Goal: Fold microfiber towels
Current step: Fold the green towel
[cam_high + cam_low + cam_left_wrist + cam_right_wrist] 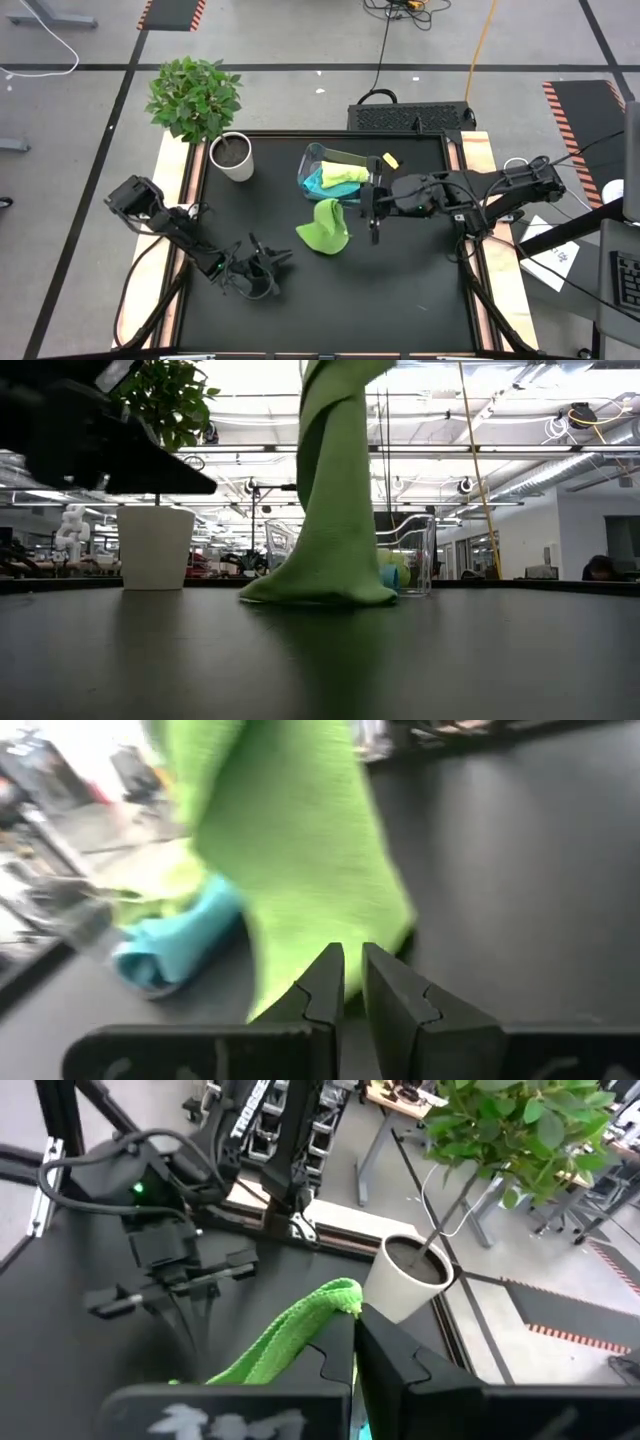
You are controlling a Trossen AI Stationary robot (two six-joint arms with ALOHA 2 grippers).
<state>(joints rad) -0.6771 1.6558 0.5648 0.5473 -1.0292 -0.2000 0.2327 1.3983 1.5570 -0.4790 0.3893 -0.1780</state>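
A bright green towel (325, 228) hangs from my right gripper (352, 203), which is shut on it high above the table's middle. Its lower end rests bunched on the black tabletop (320, 595). A pale yellow-green towel (343, 175) and a turquoise towel (315, 185) lie in the clear plastic bin (312, 160) behind it. My left gripper (272, 262) is low over the table, near and left of the green towel. It points at the towel, its fingers (330, 975) almost together with nothing between them. My right gripper pinches a bunched upper fold of the green towel (335, 1295) between its two fingers; how many layers I cannot tell. It comes from the table's right side, slanting slightly down. The towel hangs below as a narrow column, and its bottom end (322, 240) lies on the table.
A white pot with a leafy plant (232, 157) stands at the table's far left. The bin (420, 550) stands just behind the hanging towel. Bare black tabletop (400, 280) spreads along the near side and to the right.
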